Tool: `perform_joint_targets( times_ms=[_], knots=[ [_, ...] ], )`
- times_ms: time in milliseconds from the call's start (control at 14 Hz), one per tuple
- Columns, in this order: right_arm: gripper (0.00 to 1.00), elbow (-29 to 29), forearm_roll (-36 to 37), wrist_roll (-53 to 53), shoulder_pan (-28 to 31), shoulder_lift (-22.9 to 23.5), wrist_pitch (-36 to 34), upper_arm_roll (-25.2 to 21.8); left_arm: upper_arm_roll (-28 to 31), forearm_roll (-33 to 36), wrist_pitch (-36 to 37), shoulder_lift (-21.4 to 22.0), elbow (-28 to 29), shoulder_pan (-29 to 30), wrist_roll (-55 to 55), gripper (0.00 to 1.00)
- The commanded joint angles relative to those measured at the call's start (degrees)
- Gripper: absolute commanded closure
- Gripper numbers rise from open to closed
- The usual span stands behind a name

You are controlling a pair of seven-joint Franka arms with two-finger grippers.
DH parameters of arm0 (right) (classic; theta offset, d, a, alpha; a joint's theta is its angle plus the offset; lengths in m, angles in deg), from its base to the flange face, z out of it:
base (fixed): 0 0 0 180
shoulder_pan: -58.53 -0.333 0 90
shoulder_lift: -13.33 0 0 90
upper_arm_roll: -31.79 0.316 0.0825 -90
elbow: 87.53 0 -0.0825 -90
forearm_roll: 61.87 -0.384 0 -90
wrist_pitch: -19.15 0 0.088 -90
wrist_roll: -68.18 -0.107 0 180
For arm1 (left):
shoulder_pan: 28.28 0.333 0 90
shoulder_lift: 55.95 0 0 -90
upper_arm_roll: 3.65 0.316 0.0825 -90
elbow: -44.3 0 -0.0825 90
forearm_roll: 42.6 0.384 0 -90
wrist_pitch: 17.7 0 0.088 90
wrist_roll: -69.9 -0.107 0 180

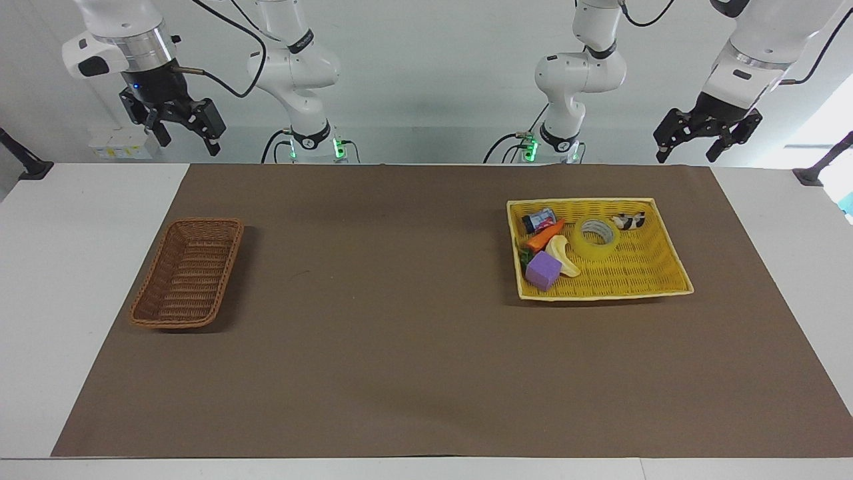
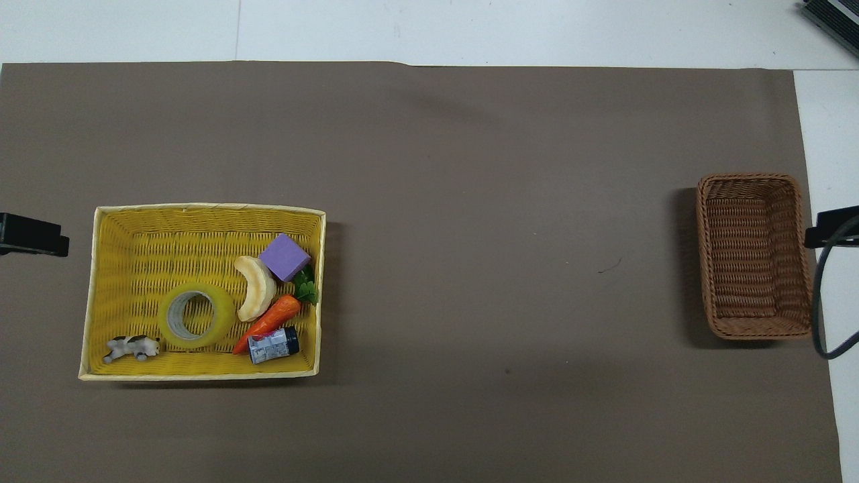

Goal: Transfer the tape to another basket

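Nothing of the task is done yet, as far as these views show. The tape lies flat in the yellow tray at the left arm's end of the table, in the part of the tray nearer the robots, with a small cow figure just beside it and a pale banana-like piece, a carrot, a purple cube and a little can grouped toward the tray's inner end. The brown basket sits well apart at the right arm's end of the mat and holds nothing. The left gripper hangs raised above the table edge by its own base, released and carrying nothing; the right gripper waits likewise over the edge at its end, fingers spread, though its tilt makes the gap hard to read surely. Everything is still to come: reaching down to the tape, grasping it, carrying it across the mat and setting it in the basket. The left arm looks the likelier to lift it, and a handover may be needed given the span.
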Motion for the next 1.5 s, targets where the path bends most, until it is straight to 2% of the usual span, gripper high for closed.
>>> perform_joint_targets(
  times_ms=[0, 286, 571, 786, 1214, 1429],
  knots=[
    [0.00, 0.4, -0.9, 1.6, 0.1, -0.6, 0.6, -0.3, -0.1, -0.9, 1.3, 1.0, -0.1, 0.6, -0.8, 0.00],
    [0.00, 0.3, -0.9, 2.6, -0.3, -0.9, -0.4, -0.3, -0.2, -0.8, 1.0, 0.9, -0.1, 0.6, -1.0, 0.00],
    [0.00, 0.4, -1.0, 12.9, -0.2, -1.0, -0.9, -0.4, -0.2, -0.8, 0.8, 0.9, -0.1, 0.6, -0.9, 0.00],
    [0.00, 0.7, -3.8, 11.7, 0.2, -1.1, -2.4, -0.5, -0.2, -0.8, 0.7, 0.9, -0.1, 0.6, -0.9, 0.00],
    [0.00, 0.9, -3.2, 9.7, -0.2, -1.4, -3.6, -0.3, -0.2, -0.8, 0.6, 0.9, -0.1, 0.6, -0.9, 0.00],
    [0.00, 3.1, -2.5, 8.8, -1.3, -3.1, -3.8, -0.2, -0.2, -0.8, 0.6, 0.9, -0.1, 0.6, -0.9, 0.00]
  ],
)
